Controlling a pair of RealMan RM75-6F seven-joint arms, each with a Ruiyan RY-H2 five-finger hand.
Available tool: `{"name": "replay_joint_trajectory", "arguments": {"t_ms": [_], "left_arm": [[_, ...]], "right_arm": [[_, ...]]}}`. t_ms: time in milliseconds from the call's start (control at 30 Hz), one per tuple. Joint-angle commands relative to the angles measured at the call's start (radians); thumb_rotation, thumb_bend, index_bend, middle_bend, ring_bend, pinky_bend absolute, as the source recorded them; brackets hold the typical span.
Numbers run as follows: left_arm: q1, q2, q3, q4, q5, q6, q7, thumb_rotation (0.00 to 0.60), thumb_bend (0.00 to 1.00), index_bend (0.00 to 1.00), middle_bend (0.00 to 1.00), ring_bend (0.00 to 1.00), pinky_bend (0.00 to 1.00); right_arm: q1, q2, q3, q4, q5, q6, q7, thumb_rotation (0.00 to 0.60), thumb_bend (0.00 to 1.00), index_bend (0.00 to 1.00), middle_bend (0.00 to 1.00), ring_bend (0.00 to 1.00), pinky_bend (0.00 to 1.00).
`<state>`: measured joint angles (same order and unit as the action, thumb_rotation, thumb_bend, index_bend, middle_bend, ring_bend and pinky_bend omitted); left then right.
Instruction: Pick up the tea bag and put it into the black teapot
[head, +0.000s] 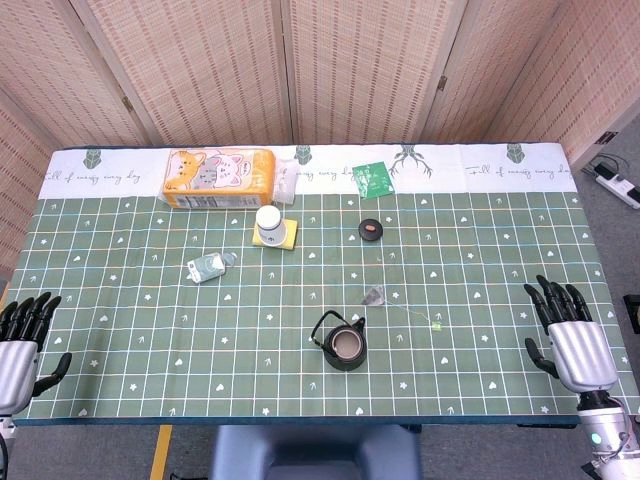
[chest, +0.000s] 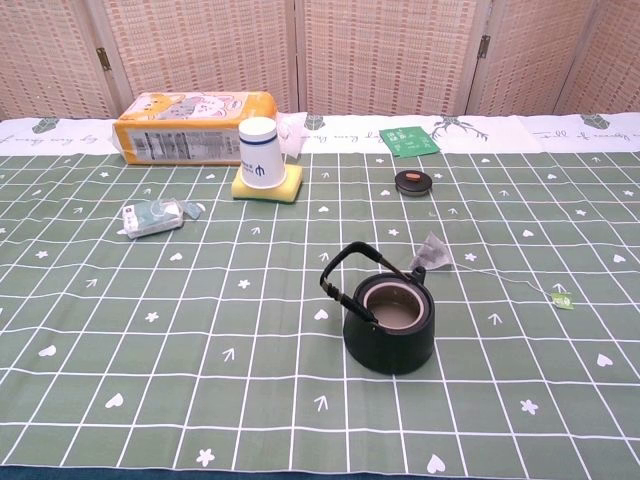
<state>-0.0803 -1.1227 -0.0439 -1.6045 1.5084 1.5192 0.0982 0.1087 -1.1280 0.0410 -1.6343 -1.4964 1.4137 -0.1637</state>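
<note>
The black teapot (head: 341, 345) (chest: 388, 318) stands lidless near the table's front middle, its handle tilted to the left. A pyramid tea bag (head: 374, 295) (chest: 434, 254) lies just behind and right of it, its string running right to a small green tag (head: 436, 326) (chest: 561, 300). The teapot's lid (head: 370, 229) (chest: 413, 181) with an orange knob lies farther back. My left hand (head: 20, 345) hovers over the front left table edge, fingers apart and empty. At the front right edge my right hand (head: 570, 340) is the same, well right of the tea bag. Neither hand shows in the chest view.
An orange cat-print pack (head: 218, 177) (chest: 195, 127) lies at the back left. A white paper cup on a yellow sponge (head: 272, 227) (chest: 264, 170) stands mid-table. A small wrapped packet (head: 206, 266) (chest: 153, 216) lies left of centre. A green sachet (head: 372, 179) (chest: 409, 140) lies at the back.
</note>
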Motion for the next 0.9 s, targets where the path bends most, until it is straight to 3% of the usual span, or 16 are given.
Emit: {"name": "replay_joint_trajectory", "arguments": {"t_ms": [33, 200, 333, 500, 700, 900], "left_arm": [[-0.001, 0.0, 0.001, -0.001, 0.001, -0.001, 0.002, 0.6, 0.35, 0.0, 0.0, 0.0, 0.0], [-0.002, -0.008, 0.009, -0.005, 0.024, 0.004, 0.015, 0.6, 0.35, 0.0, 0.0, 0.0, 0.0], [-0.002, -0.008, 0.015, -0.008, 0.032, 0.002, 0.018, 0.6, 0.34, 0.0, 0.0, 0.0, 0.0], [-0.007, -0.002, 0.008, 0.0, 0.013, -0.015, -0.029, 0.6, 0.35, 0.0, 0.0, 0.0, 0.0], [-0.005, 0.007, 0.009, -0.003, 0.011, -0.015, -0.04, 0.6, 0.35, 0.0, 0.0, 0.0, 0.0], [-0.005, 0.015, 0.012, -0.007, 0.012, -0.02, -0.057, 0.6, 0.35, 0.0, 0.0, 0.0, 0.0]], "right_arm": [[0.0, 0.0, -0.001, 0.002, 0.003, -0.002, -0.001, 0.6, 0.43, 0.01, 0.0, 0.0, 0.0], [-0.009, 0.009, -0.011, -0.006, -0.015, 0.012, 0.014, 0.6, 0.43, 0.02, 0.0, 0.0, 0.0], [-0.004, 0.02, -0.03, -0.007, -0.056, 0.006, 0.057, 0.6, 0.43, 0.09, 0.0, 0.0, 0.0], [0.043, 0.011, -0.04, 0.019, -0.104, -0.053, 0.061, 0.6, 0.43, 0.22, 0.0, 0.0, 0.0], [0.115, 0.037, -0.018, -0.031, -0.111, -0.134, 0.013, 0.6, 0.43, 0.38, 0.0, 0.0, 0.0], [0.201, -0.016, 0.012, 0.011, -0.047, -0.271, -0.087, 0.6, 0.43, 0.41, 0.0, 0.0, 0.0]]}}
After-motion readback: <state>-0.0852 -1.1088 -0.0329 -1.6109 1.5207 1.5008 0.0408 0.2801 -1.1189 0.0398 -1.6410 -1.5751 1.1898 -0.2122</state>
